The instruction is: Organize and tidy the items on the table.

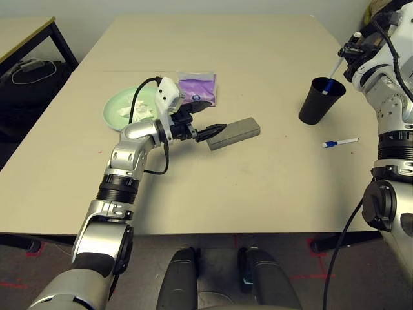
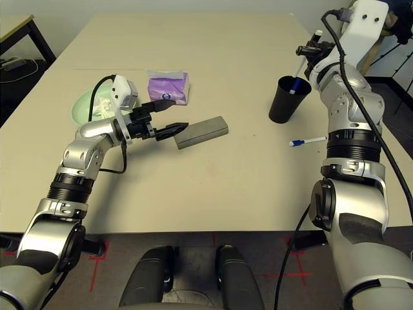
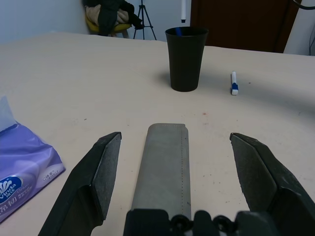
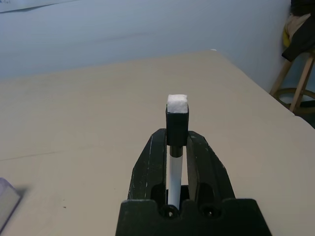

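- While I watch through the head camera, my left gripper (image 2: 173, 115) hangs with its fingers spread wide at the near end of the grey glasses case (image 2: 202, 132), which lies flat mid-desk.
- Just beyond it I see the purple tissue pack (image 2: 168, 86), and to its left the green plate (image 1: 129, 108) with crumpled white tissue (image 1: 143, 103) on it, partly hidden by my arm.
- On the right side of the desk (image 1: 258, 174), my right gripper (image 2: 311, 50) is clenched on a pen (image 2: 299, 70) whose lower end hangs just above the black cup (image 2: 284, 99).
- A blue-white pen (image 1: 341, 142) lies on the desk just in front of the cup.
- From the left wrist, the case sits between the two parted fingers (image 3: 96, 172), untouched.
- From the right wrist, the fingers (image 4: 150, 167) pinch the pen's white shaft below its black, white-tipped end.
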### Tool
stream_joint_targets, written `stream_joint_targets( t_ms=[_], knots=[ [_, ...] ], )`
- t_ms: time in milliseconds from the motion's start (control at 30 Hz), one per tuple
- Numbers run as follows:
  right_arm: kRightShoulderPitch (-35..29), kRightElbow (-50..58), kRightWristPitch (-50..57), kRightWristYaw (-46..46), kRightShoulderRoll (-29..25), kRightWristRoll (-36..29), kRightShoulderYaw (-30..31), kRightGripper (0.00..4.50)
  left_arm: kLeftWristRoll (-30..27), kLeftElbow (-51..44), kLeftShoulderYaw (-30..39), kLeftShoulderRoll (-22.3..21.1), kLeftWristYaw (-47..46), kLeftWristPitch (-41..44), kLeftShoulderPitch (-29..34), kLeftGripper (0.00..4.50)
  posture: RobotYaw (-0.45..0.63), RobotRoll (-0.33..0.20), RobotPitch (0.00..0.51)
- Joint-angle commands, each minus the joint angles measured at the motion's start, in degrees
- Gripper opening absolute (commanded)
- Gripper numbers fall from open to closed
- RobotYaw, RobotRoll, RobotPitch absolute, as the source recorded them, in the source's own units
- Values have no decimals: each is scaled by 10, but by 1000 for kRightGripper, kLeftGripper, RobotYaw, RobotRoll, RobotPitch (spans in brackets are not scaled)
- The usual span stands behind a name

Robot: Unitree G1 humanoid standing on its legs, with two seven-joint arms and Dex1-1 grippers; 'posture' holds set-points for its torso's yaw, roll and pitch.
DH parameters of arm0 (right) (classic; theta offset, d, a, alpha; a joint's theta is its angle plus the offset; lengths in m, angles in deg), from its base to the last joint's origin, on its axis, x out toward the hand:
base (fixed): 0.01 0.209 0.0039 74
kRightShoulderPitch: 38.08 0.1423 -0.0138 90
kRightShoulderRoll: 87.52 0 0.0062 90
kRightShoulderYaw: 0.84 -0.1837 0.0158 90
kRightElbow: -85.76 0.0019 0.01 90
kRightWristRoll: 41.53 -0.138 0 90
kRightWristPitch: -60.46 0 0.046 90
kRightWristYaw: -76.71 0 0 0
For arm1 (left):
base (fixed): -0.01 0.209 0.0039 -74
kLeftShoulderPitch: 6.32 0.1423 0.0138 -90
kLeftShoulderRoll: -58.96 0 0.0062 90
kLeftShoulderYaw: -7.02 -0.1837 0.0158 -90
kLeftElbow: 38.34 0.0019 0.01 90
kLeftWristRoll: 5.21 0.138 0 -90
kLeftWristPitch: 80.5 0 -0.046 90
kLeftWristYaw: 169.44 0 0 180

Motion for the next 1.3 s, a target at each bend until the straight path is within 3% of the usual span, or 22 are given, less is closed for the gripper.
stream_joint_targets(
  t_ms=[33,200,567,867,1000,1200,1300],
  knots=[
    [-4,-6,-5,-2,-5,6,-4,420,-2,3,2,-2,0,-4,-4,4500,134,0,79],
    [-8,-3,-3,0,-6,9,0,420,-2,3,3,0,-1,-6,-4,4500,135,0,79],
    [-10,7,2,-2,-3,16,0,4472,-8,5,7,5,-2,-11,-6,4500,132,0,79],
    [-17,23,-23,46,0,10,15,4472,-10,4,13,10,-1,-11,-5,4500,131,0,82],
    [-48,41,-79,222,-23,2,68,4472,-10,2,13,10,-1,-9,-3,4500,134,0,87],
    [-96,67,-54,499,-103,-38,132,4472,-14,-12,14,11,-3,-3,5,4500,141,0,97],
    [-114,38,-113,628,-161,5,193,4472,-17,-20,13,11,-2,0,11,4500,140,0,103]
  ],
)
